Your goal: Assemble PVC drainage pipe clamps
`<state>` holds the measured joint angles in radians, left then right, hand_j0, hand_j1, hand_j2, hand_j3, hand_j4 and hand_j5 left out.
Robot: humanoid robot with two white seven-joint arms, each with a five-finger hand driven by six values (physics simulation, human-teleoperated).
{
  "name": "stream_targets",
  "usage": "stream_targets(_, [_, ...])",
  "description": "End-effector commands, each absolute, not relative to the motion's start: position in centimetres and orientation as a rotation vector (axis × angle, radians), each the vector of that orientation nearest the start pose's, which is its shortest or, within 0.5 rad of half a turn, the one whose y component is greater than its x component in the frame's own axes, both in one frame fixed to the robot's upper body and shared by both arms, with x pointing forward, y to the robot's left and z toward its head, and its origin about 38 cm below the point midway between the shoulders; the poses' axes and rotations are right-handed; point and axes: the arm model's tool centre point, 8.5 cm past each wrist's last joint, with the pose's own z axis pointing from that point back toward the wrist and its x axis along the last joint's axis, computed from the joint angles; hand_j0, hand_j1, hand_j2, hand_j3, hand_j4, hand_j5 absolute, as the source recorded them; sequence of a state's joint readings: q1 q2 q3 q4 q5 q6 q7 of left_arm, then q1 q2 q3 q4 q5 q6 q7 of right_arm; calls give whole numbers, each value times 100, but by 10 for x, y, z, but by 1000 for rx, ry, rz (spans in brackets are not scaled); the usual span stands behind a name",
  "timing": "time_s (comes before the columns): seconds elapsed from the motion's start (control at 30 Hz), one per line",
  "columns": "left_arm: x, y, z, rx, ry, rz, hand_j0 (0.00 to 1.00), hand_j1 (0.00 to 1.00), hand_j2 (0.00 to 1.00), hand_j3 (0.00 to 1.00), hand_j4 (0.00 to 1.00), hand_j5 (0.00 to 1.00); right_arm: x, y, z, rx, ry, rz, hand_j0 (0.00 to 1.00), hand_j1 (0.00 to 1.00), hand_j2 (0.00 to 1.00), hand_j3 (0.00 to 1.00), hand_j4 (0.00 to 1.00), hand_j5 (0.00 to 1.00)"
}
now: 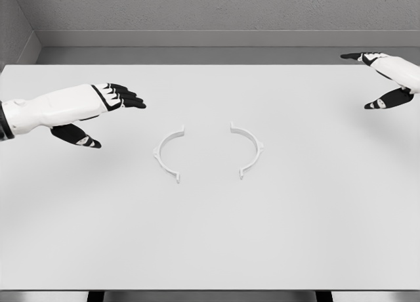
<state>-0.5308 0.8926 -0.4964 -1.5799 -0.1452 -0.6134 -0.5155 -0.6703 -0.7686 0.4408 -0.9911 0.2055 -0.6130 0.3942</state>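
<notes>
Clamp halves are seen lying flat near the middle of the white table [210, 249], set apart from each other with bare tabletop between them; the left clamp half [167, 154] bows out toward the left with its open side facing right; the right clamp half [249, 150] bows out toward the right with its open side facing left; the two open sides are thus turned toward one another; a small tab is noted on the outer curve of each piece, and the ends are slightly flared.

The left arm is brought in from the left edge, forearm roughly level, pointing right; the left hand [98, 111] is held above the table, to the left of and somewhat beyond the left clamp half, well apart from it; its dark fingers are extended and kept close together, the thumb dropped below and splayed away; nothing is held or touched.

The right arm is entered from the right edge near the far corner; the right hand [384, 79] is held well apart from the right clamp half; its fingers are stretched leftward, the thumb spread wide below; nothing is grasped.

No object is seen between either hand and the pieces; a grey wall and floor strip are visible beyond the far table edge.
</notes>
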Motion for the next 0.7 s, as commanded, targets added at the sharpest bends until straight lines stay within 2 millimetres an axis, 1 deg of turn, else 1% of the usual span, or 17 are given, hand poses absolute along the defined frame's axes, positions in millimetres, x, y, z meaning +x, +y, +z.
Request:
stream_targets(0.0, [404,306,248,247,-1652,-1929,100,100,100,100,100,100,479,-423,216,-496,-1520,1439,100,100,100,100,100,100])
stream_targets(0.07, [404,306,248,246,-1654,-1928,100,100,100,100,100,100,479,-422,215,-494,-1521,1437,100,100,100,100,100,100])
stream_targets(0.13, [403,305,246,239,-1640,-1939,100,100,100,100,100,100,482,-412,205,-462,-1533,1422,100,100,100,100,100,100])
stream_targets(0.17, [404,303,245,232,-1643,-1941,100,100,100,100,100,100,483,-410,198,-448,-1527,1410,100,100,100,100,100,100])
stream_targets(0.2, [404,291,238,190,-1641,-1956,100,100,100,100,100,100,483,-406,193,-433,-1524,1414,100,100,100,100,100,100])
stream_targets(0.23, [404,282,233,154,-1633,-1972,100,100,100,100,100,100,483,-396,186,-387,-1502,1441,100,100,100,100,100,100])
stream_targets(0.3, [408,283,230,154,-1631,-1955,100,100,100,100,100,100,485,-386,181,-352,-1500,1455,100,100,100,100,100,100])
stream_targets(0.37, [414,273,224,130,-1661,-1920,100,100,100,100,100,100,490,-364,177,-313,-1533,1456,100,100,100,100,100,100])
stream_targets(0.4, [414,272,224,126,-1665,-1918,100,100,100,100,100,100,490,-359,173,-298,-1535,1459,100,100,100,100,100,100])
stream_targets(0.43, [415,272,224,133,-1664,-1919,100,100,100,100,100,100,491,-344,166,-265,-1538,1475,100,100,100,100,100,100])
stream_targets(0.47, [416,267,224,142,-1667,-1931,100,100,100,100,100,100,491,-340,163,-253,-1536,1482,100,100,100,100,100,100])
stream_targets(0.5, [418,260,223,150,-1672,-1944,100,100,100,100,100,100,491,-331,160,-226,-1530,1500,100,100,100,100,100,100])
stream_targets(0.53, [419,252,222,160,-1679,-1959,100,100,100,100,100,100,491,-318,155,-186,-1529,1517,100,100,100,100,100,100])
stream_targets(0.6, [422,255,220,166,-1666,-1955,100,100,100,100,100,100,489,-298,144,-117,-1512,1550,100,100,100,100,100,100])
stream_targets(0.67, [426,257,218,170,-1659,-1942,100,100,100,100,100,100,489,-292,142,-98,-1510,1559,100,100,100,100,100,100])
